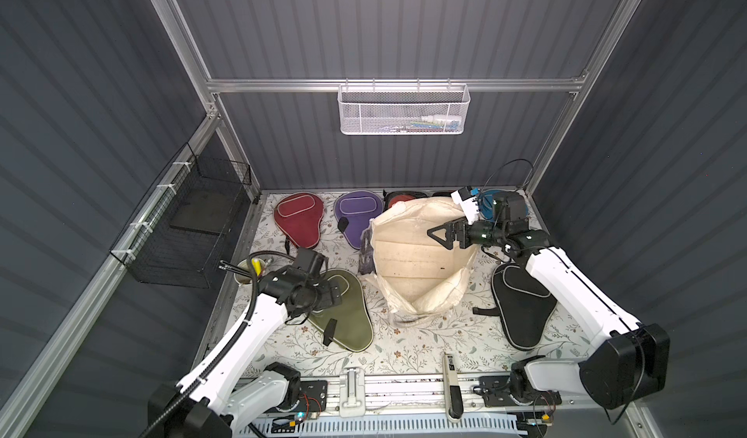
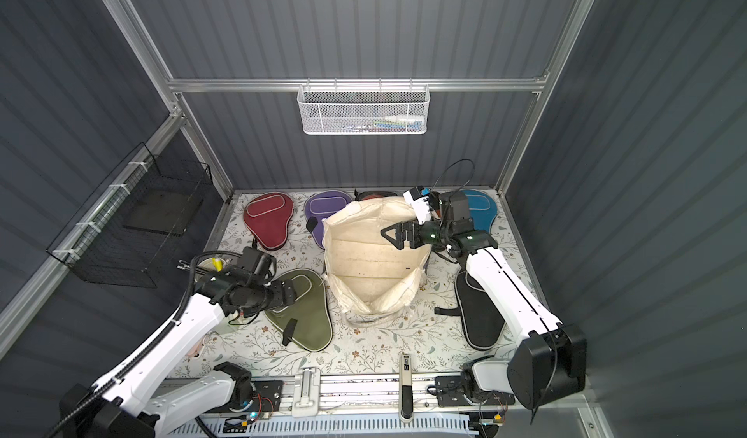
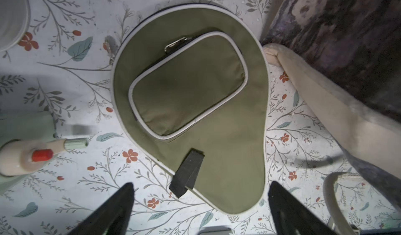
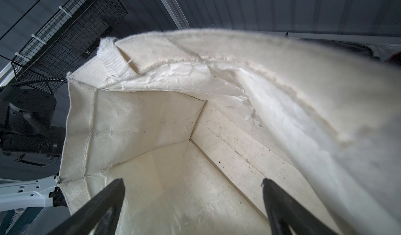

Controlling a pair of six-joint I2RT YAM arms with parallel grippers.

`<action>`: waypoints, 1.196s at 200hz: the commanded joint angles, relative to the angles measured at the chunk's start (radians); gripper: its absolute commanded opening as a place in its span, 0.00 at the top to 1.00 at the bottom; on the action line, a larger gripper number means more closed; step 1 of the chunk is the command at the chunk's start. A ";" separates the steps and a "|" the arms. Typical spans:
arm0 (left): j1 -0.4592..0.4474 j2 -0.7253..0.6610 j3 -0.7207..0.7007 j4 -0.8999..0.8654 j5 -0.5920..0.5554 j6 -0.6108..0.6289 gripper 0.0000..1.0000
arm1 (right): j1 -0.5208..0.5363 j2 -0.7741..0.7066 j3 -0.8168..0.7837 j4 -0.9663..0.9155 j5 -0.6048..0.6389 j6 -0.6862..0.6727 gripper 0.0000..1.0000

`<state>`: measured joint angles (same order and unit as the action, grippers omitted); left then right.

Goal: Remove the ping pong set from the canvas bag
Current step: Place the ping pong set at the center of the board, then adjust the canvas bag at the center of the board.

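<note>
One canvas bag [image 1: 420,254] upright, mouth open, bare cream lining showing.

Overhead light is falling evenly on the tabletop [image 1: 404,351] in both top views; the ribbed walls [image 1: 81,92] are reading dim. Wide-angle distortion is splaying the rails [image 1: 178,23] toward the corners. In the left wrist view the olive cover [image 3: 227,158] is showing sharp, casting a soft shadow beyond its rounded end; the fingers [image 3: 117,208] of the left tool [image 3: 201,184] are blurring. In the right wrist view the canvas bag [image 4: 152,125] is glaring white along its crumpled lining, and its nearest rim is smearing out of focus.
</note>
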<state>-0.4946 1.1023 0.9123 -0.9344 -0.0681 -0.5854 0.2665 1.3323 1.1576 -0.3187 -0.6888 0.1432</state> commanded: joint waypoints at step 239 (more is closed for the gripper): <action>-0.346 0.173 0.366 0.160 -0.178 0.198 0.63 | 0.094 -0.350 -0.129 -0.360 0.577 0.175 0.63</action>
<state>-0.8436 1.3018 1.2785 -0.7918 -0.2337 -0.3855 0.3573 0.9710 0.9833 -0.7048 -0.1272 0.3321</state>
